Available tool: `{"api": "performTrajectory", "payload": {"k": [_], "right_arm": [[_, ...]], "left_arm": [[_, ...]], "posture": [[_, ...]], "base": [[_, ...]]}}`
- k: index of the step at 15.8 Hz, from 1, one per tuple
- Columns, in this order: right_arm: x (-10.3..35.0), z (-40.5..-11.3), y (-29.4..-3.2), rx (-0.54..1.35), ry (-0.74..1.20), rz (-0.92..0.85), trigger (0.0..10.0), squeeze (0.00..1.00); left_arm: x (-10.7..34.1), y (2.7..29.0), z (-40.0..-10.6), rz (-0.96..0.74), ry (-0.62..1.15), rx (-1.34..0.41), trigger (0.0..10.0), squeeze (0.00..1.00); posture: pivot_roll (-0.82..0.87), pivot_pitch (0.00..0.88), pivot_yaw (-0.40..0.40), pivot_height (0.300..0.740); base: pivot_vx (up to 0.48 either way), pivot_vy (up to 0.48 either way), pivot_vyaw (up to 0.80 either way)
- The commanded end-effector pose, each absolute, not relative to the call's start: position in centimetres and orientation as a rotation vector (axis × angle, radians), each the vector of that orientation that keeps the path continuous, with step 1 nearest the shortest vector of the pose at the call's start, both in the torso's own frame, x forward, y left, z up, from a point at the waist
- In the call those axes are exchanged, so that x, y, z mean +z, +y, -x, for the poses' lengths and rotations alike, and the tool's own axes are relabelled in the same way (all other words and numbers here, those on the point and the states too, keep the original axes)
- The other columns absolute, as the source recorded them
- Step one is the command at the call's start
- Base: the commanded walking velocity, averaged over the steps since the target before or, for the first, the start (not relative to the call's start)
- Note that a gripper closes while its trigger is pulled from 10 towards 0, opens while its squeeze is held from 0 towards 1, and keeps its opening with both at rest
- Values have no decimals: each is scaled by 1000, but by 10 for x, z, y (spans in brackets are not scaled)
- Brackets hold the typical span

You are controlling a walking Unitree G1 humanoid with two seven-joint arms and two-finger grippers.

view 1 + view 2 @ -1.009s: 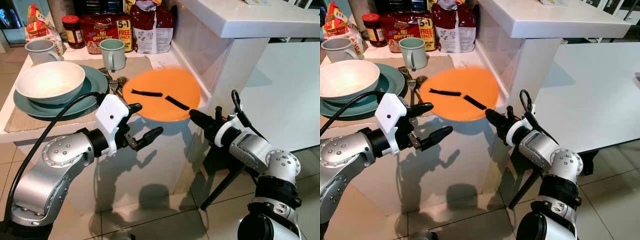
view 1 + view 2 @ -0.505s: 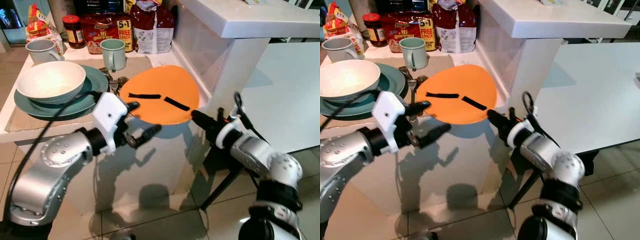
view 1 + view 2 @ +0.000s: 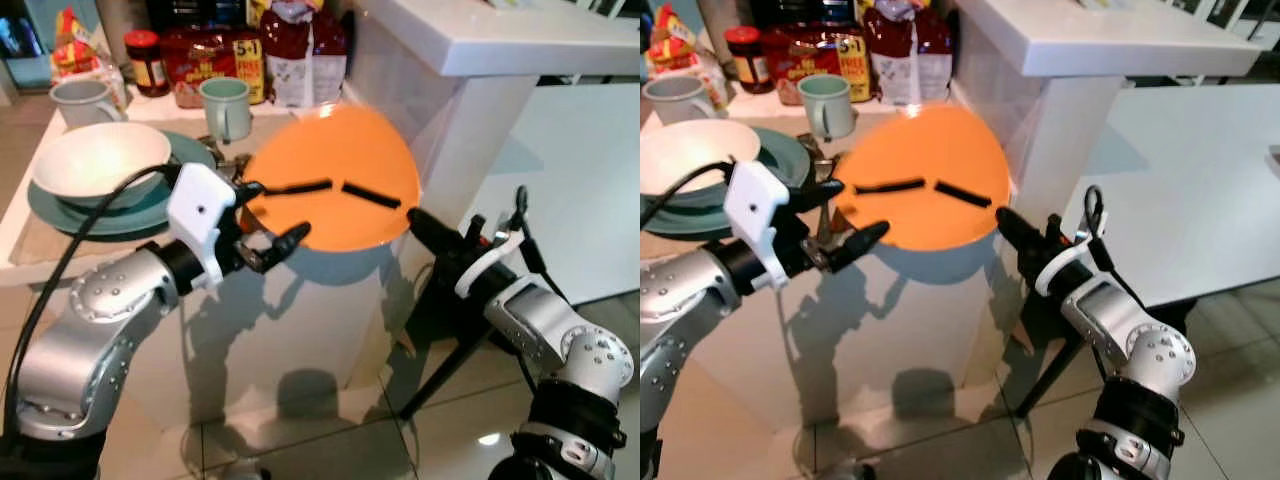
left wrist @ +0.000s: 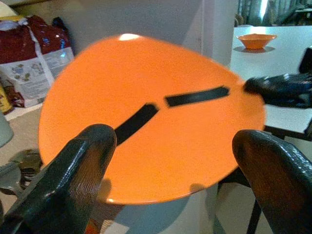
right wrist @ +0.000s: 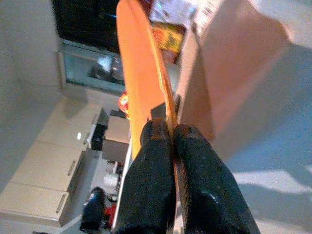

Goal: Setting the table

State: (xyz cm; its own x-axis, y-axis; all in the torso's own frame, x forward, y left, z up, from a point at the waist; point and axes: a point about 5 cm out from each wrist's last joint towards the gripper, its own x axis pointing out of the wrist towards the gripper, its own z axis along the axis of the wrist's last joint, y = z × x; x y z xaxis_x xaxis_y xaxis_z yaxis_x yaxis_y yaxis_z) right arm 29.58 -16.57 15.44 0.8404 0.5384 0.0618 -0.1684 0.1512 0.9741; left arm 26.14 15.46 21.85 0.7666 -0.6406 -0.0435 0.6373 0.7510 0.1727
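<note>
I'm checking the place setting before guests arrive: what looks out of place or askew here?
The orange plate is off the counter, tilted steeply up and pinched at its rim by the right gripper. The left gripper is open at its other edge. Two black strips run across its face, odd on a dinner plate.

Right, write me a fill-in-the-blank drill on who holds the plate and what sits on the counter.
1. The right gripper is shut on the rim of the ____ plate.
2. The left gripper, beside the plate, has its fingers ____.
3. The white bowl sits on a ____ plate.
4. Two ____ strips mark the held plate.

Missing words: orange; open; teal; black
</note>
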Motion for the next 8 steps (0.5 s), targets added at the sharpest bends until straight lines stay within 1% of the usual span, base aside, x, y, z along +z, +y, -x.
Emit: {"api": "performTrajectory", "payload": {"k": [1,4,6,8], "right_arm": [[168,-297,-170,558,249,-1338,0,0],[171,-297,-170,570,222,-1349,0,0],[179,-294,-172,588,142,-1335,0,0],[176,-296,-173,548,138,-1355,0,0]], "left_arm": [[222,156,-264,-174,-38,-682,10000,0],[225,158,-266,-166,-56,-666,10000,0],[225,163,-270,-167,-58,-612,10000,0],[225,166,-272,-165,-58,-579,10000,0]], "posture": [[68,0,-56,740],[68,0,-56,740],[67,0,-57,740],[65,0,-54,740]], "base": [[0,0,0],[0,0,0],[0,0,0],[0,0,0]]}}
